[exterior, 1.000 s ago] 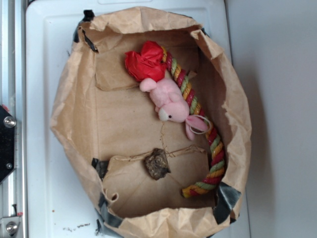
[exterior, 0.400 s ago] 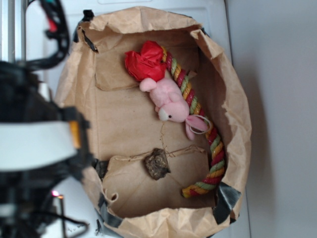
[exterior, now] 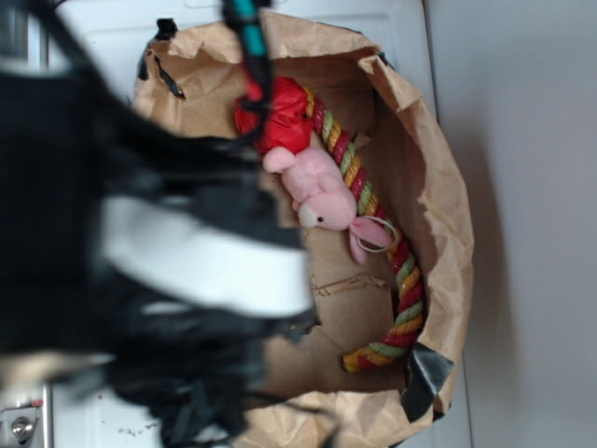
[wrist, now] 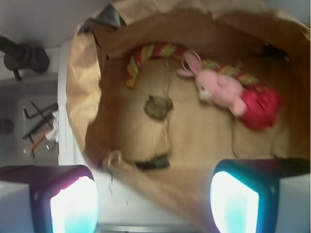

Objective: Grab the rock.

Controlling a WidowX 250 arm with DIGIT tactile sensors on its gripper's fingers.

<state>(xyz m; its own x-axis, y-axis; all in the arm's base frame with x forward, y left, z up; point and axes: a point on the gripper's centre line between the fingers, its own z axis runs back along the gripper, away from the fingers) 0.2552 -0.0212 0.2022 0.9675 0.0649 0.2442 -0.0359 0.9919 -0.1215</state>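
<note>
1. Since a moment ago the robot arm (exterior: 140, 243) has swung in from the left edge and now fills the left half of the exterior view, a blurred black and white mass.
2. It hides the left wall of the paper bag (exterior: 438, 233) and the spot on the bag floor where the rock was seen before; in that view the rock cannot be made out.
3. From the wrist view the rock (wrist: 158, 107) lies on the brown floor, a small dark lump near the middle, apart from everything else.
4. No writing or label can be read; both views are soft with motion blur.
5. At the wrist view's left, outside the bag, some thin dark tools (wrist: 39, 121) lie on a grey surface, too blurred to name.
6. The gripper (wrist: 154, 204) has its two fingertips (wrist: 73, 201) spread wide at the bottom corners, nothing between them, above the bag's near rim.
7. Further right, the striped rope (exterior: 406, 280) curves along the bag wall; the pink plush toy (exterior: 326, 196) rests against it, touching the red crumpled ball (exterior: 280, 117).
</note>
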